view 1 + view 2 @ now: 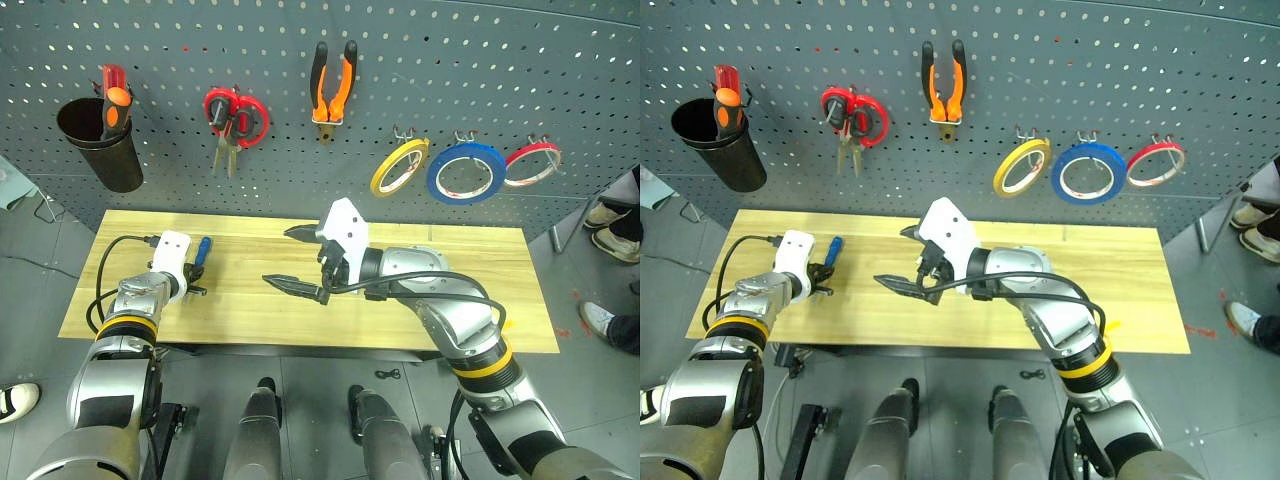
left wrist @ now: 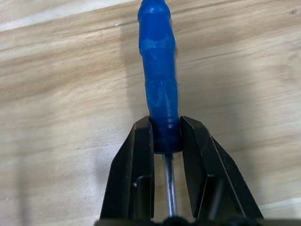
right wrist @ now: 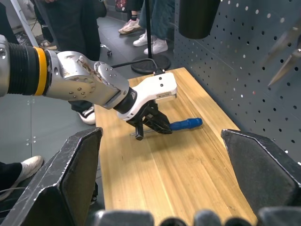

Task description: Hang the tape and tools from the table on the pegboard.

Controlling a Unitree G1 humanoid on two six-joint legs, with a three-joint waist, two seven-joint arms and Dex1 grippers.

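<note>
One tool is left on the tabletop [image 1: 400, 300]: in the left eye view the blue-handled screwdriver [image 1: 203, 250] lies at about nine o'clock, and the left pincer [image 1: 192, 287] is clenched on it near the foot of its handle. On the pegboard [image 1: 500, 70] the pliers [image 1: 333, 85] are hung at twelve o'clock, with the yellow tape [image 1: 399, 166] at about two o'clock beside a blue roll [image 1: 464, 172] and a red roll [image 1: 532, 163]. The right pincer [image 1: 292, 258] is held released over the middle of the tabletop.

In the left wrist view the black fingers [image 2: 136, 174] are seen pressed to either side of the handle's lower end, the metal shaft [image 2: 169, 181] running between them.

In the right wrist view the screwdriver is seen flat on the wood.

The step in hand is judged to be the grasp of the screwdriver. A lift off the wood is called for next, then a carry toward the black cup on the pegboard.
</note>
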